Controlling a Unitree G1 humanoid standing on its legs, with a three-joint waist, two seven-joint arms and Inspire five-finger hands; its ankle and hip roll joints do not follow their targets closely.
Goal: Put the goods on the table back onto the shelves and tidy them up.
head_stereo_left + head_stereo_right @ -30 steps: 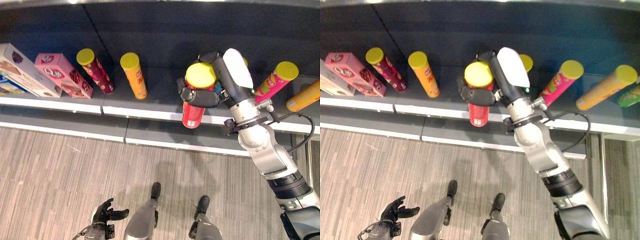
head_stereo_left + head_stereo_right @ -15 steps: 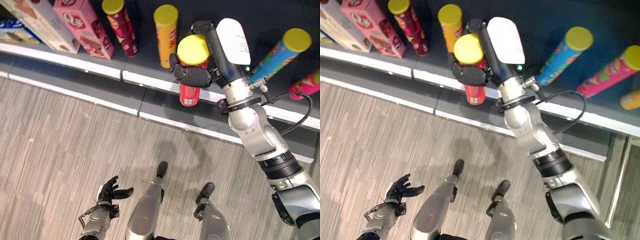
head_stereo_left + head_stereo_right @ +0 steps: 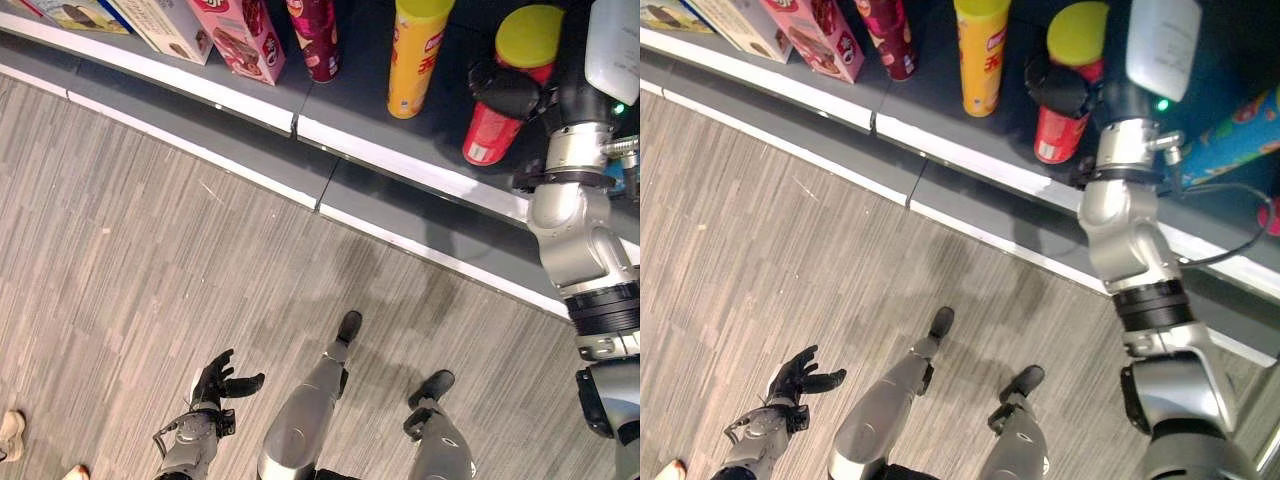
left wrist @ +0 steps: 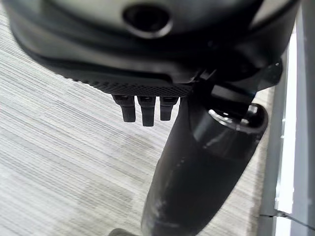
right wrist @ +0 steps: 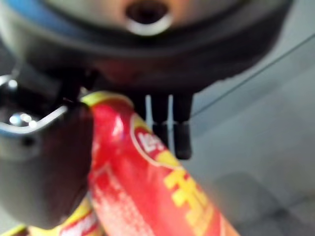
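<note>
Item: red can (image 3: 492, 140) with a yellow lid, clamped in my right robot hand (image 3: 510, 92). My dark fingers (image 3: 500, 88) curl round its upper body just under the lid, thumb on the other side; the right wrist view shows the same red can (image 5: 157, 196) running between thumb and fingers. Its base is over the dark shelf (image 3: 360, 110), near the front edge; I cannot tell whether it touches the board.

Neighbours on the shelf, from the red can toward my left: yellow can (image 3: 415, 60), upright, just beside it but apart; dark red can (image 3: 315, 45); pink box (image 3: 245, 35); a pale box; a blue and yellow box at the far end. A blue can (image 3: 1240, 140) stands upright on the other side of my right arm.

Left robot hand (image 3: 218, 378): low at my side above the wood-patterned floor (image 3: 120, 250), fingers spread and relaxed, holding nothing.

Also noted: a person's shoe (image 3: 10, 435) at the floor's edge.
</note>
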